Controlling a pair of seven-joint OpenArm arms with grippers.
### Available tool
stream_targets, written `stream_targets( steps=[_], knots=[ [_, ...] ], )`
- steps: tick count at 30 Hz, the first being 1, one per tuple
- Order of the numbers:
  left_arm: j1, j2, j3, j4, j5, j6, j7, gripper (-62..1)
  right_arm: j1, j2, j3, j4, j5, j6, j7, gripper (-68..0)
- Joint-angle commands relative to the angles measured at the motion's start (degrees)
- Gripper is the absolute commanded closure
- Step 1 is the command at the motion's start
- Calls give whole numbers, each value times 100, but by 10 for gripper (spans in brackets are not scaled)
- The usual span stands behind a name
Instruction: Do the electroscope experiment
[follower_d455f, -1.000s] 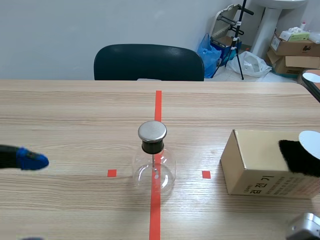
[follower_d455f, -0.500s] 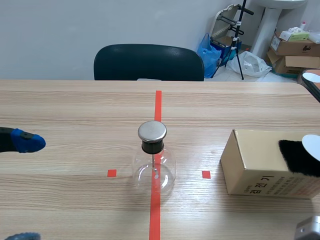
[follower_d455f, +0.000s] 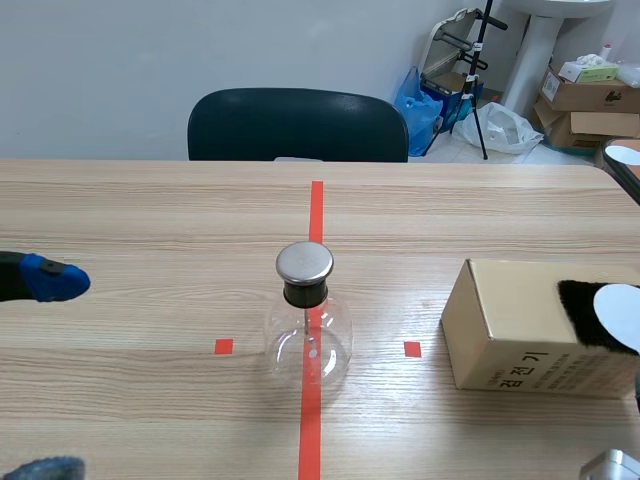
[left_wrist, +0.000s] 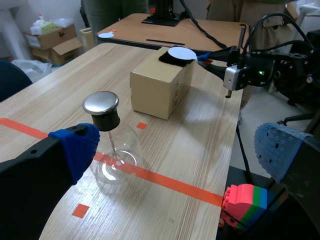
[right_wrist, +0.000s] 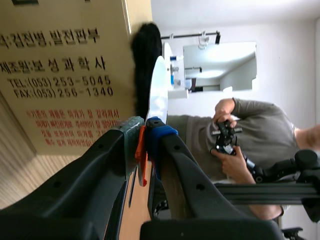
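The electroscope, a clear glass flask (follower_d455f: 306, 338) with a black neck and a flat metal cap (follower_d455f: 304, 262), stands on the red centre line. It shows ahead of my left gripper (left_wrist: 175, 147), which is open and holds nothing; in the scene view that gripper (follower_d455f: 47, 375) is at the table's left edge. My right gripper (right_wrist: 142, 140) is shut on the orange handle (right_wrist: 141, 159) of a white disc (right_wrist: 159, 85). The disc (follower_d455f: 620, 308) rests against a black fur patch (follower_d455f: 585, 305) lying on the cardboard box (follower_d455f: 520, 345).
A dark chair (follower_d455f: 297, 124) stands behind the table's far edge. Boxes and bags lie on the floor at the back right. A red, green and blue block (left_wrist: 245, 201) sits by the table's edge under my left gripper. A person (right_wrist: 235, 135) sits beyond the box.
The white disc has slid a little down over the fur toward the table's near side. My left gripper's far finger moved slightly away from the robot, then held still.
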Motion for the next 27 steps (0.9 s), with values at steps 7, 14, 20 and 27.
stream_targets(
  steps=[7, 14, 20, 27],
  knots=[
    [-20, 39, 37, 24, -55, -17, -85, -623, -46, 76, 9, 20, 50, -326, 363, -10],
    [-20, 42, 37, 24, -37, -17, -85, -623, -44, 92, 9, 20, -24, -326, 365, -10],
    [-20, 42, 37, 24, -37, -17, -85, -623, -114, 70, 24, 20, 24, -326, -496, -9],
    [-20, 39, 37, 24, -37, -17, -85, -623, -131, 28, 24, 17, 33, -326, -195, -9]
  ],
)
